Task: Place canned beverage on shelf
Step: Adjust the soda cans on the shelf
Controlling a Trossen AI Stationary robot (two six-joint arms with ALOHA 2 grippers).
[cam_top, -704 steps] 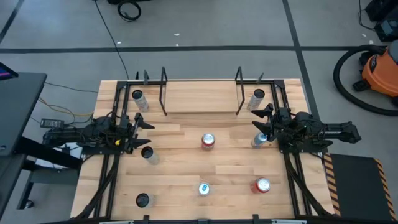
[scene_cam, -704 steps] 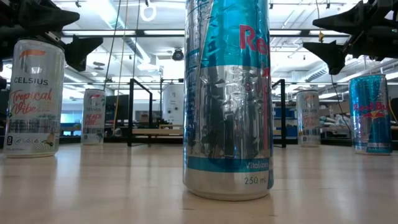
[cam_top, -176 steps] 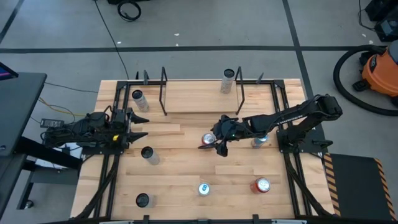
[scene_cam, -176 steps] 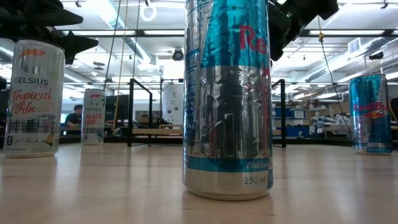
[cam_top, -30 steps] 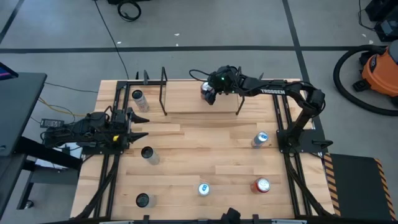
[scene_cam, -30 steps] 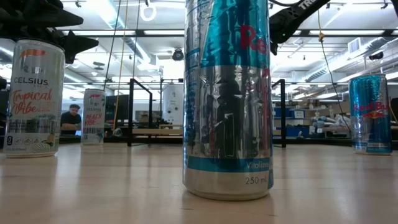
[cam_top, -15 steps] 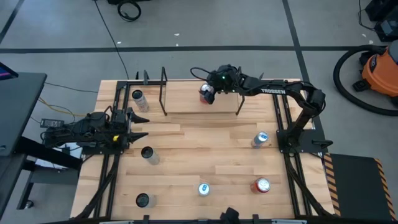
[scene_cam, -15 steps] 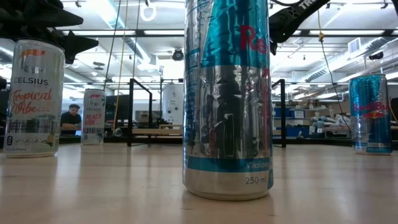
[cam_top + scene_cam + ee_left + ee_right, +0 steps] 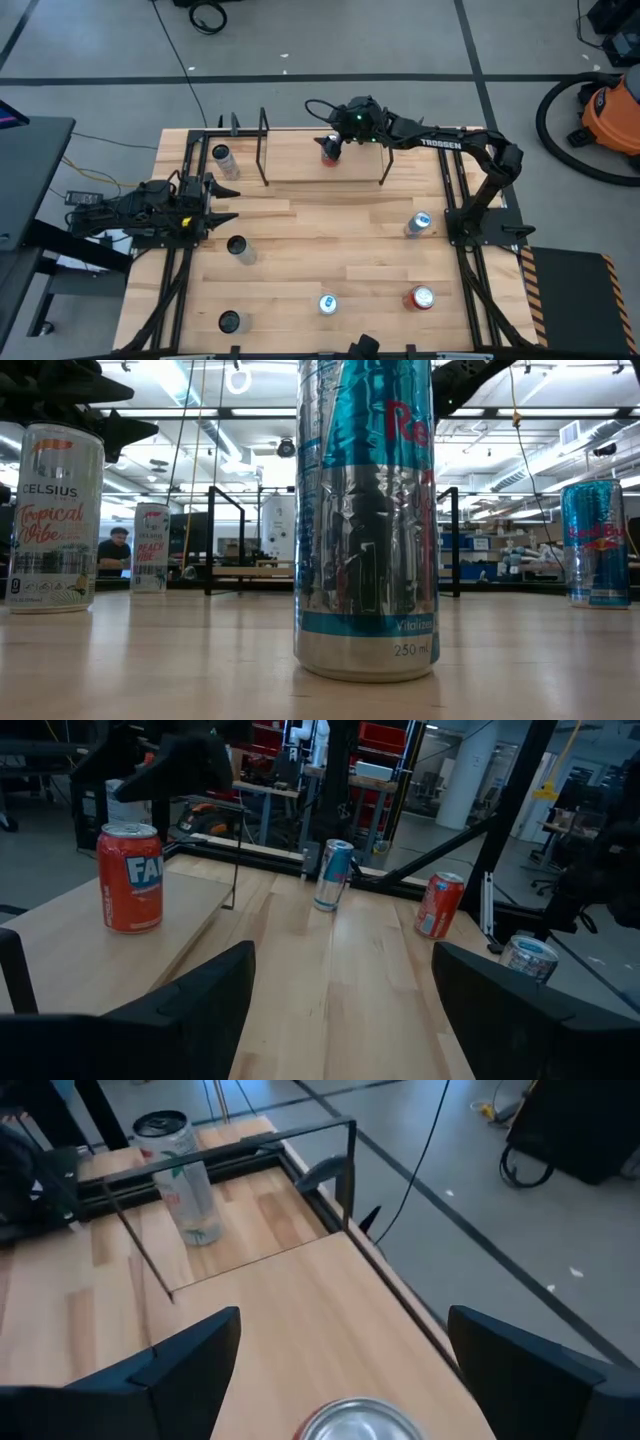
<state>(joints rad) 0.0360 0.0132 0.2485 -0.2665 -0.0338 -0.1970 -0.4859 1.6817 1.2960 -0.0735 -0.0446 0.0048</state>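
the right gripper (image 9: 338, 133) hangs over the shelf (image 9: 300, 160) at the table's twelve o'clock edge, its arm stretched in from the three o'clock side. a red can (image 9: 329, 148) stands upright on the shelf's light wood board, right of its middle and nearer the right end frame (image 9: 383, 140) than the left end frame (image 9: 263, 140). in the right wrist view the can's silver top (image 9: 360, 1419) sits low between the two dark fingers (image 9: 190, 1360), which stand wide apart on either side and do not touch it. the left wrist view shows the same red can (image 9: 130, 878) standing free on the board with the dark right gripper (image 9: 175, 770) just above it.

the left gripper (image 9: 222, 208) waits at the table's nine o'clock side, its fingers (image 9: 200, 1005) spread apart and empty.

other cans stand off the shelf: a pale can (image 9: 222, 159) at ten o'clock beside the left end frame, a dark-topped can (image 9: 238, 247) toward eight o'clock, another dark-topped can (image 9: 229, 321) at seven o'clock, a silver-blue can (image 9: 327, 303) at six o'clock, a silver-topped red can (image 9: 421, 298) at five o'clock and a blue can (image 9: 419, 223) at three o'clock. in the low view the silver-blue can (image 9: 366, 510) fills the centre, with a person (image 9: 117, 550) seated far behind the table (image 9: 300, 260).
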